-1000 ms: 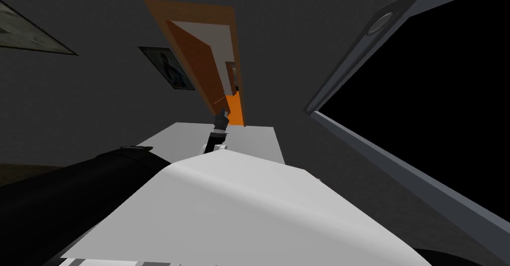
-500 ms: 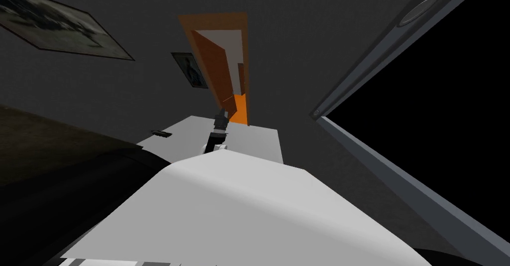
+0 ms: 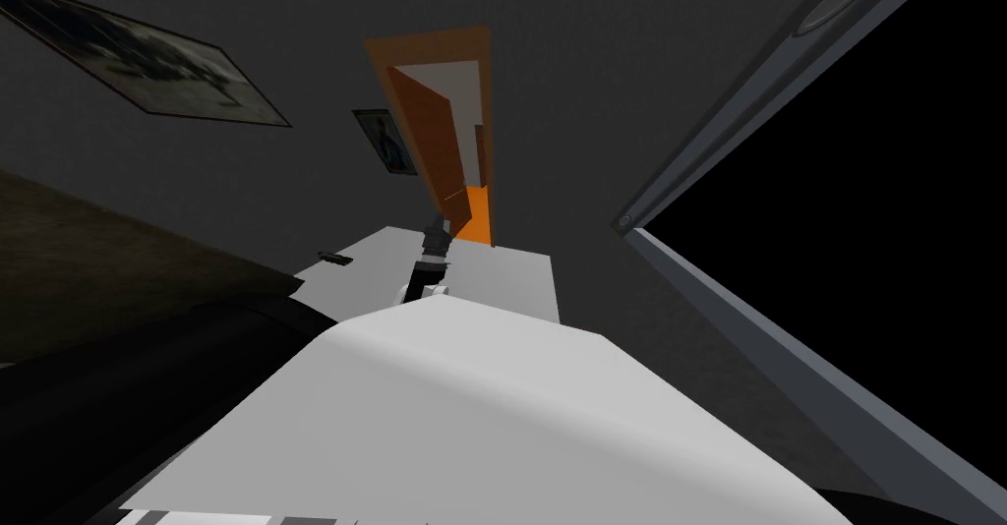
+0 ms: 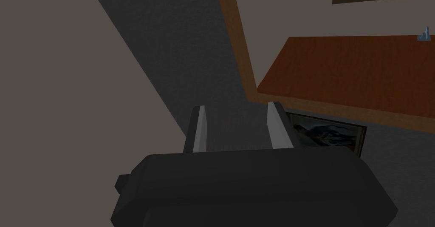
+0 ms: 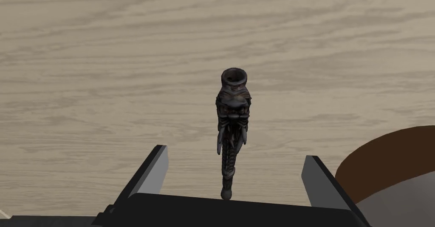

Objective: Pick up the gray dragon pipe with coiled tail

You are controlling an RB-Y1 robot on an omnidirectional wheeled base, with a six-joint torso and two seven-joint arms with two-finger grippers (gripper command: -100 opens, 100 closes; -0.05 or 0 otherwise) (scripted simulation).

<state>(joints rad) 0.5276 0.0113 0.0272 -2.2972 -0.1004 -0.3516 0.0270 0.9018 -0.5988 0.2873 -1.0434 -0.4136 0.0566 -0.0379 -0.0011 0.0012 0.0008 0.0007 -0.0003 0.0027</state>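
Right gripper [image 5: 235,153] is released: both fingers [image 5: 153,169] are spread wide with nothing pinched.

The dark grey dragon-shaped pipe [image 5: 231,122] lies flat on a pale wood-grain surface [image 5: 106,67]. It runs lengthwise along the gripper's axis, roughly centred in the gap and clear of both fingers.

- **Bowl end:** the open round bowl points away from the gripper.
- **Head:** the carved head, with fang-like prongs, sits just past fingertip level.
- **Tail:** the thin ribbed tail section runs back between the jaws. Its tip meets the edge of the dark gripper body in the right wrist view.

What we can't resolve:
- We cannot tell whether the tail tip touches the gripper body or just lines up with it.
- We cannot tell how far the fingers are above the wood surface.
- The carving is dark on dark. We can make out the head and prongs. The tail reads as a ribbed stem ending in a small knob, and finer detail is not legible.
- A brown-rimmed round object with a grey inside [image 5: 382,165] is cut off by the picture's corner, beside one finger and apart from the pipe. We cannot tell what it is.

Left gripper [image 4: 237,105] has its fingers parted with a narrower gap than the right and nothing between them. In the head view it is held up over a light grey tabletop [image 3: 511,283].

A small dark item [image 3: 334,259] lies at that tabletop's edge, too small to identify.
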